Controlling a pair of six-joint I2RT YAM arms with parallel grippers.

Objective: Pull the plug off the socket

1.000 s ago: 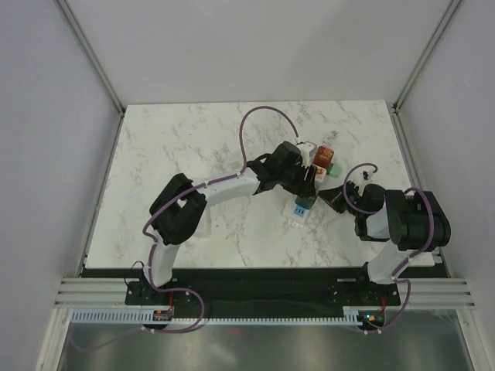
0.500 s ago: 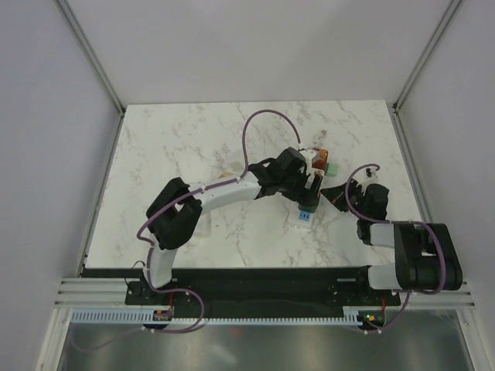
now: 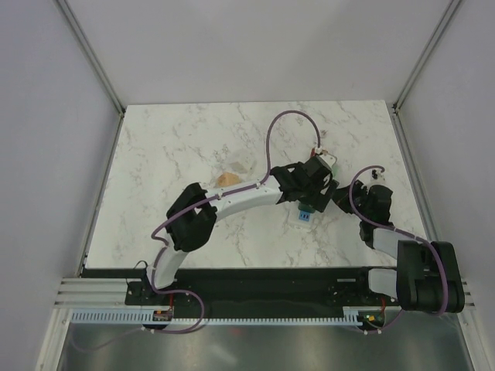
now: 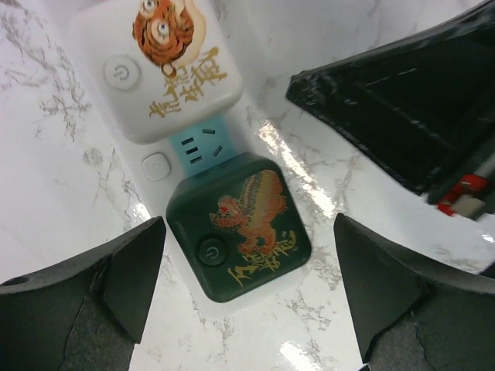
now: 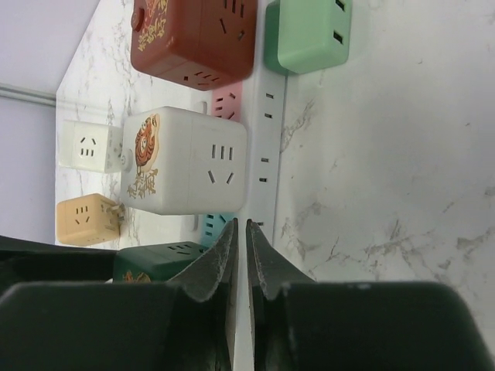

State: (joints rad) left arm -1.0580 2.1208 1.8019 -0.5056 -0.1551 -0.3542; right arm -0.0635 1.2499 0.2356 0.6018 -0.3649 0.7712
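The socket, a long white power strip (image 5: 271, 131) with pastel squares, lies on the marble; its blue near end shows in the top view (image 3: 305, 216). Plugged along it are a red-brown cube (image 5: 193, 39), a mint cube (image 5: 309, 31), a white tiger cube (image 4: 158, 66) and a dark green dragon cube plug (image 4: 238, 224). My left gripper (image 4: 249, 232) is open, one finger on each side of the dark green plug, not touching it. My right gripper (image 5: 240, 232) is shut, its tips in the air beside the strip next to the green plug.
A small white cube (image 5: 89, 147) and a tan cube (image 5: 89, 220) lie loose on the table beyond the strip; the tan one also shows in the top view (image 3: 227, 178). The right gripper's black body (image 4: 402, 108) sits close beside the left gripper.
My left gripper has moved only slightly and is still over the dark green plug. The right arm has shifted slightly, its gripper still at the strip.
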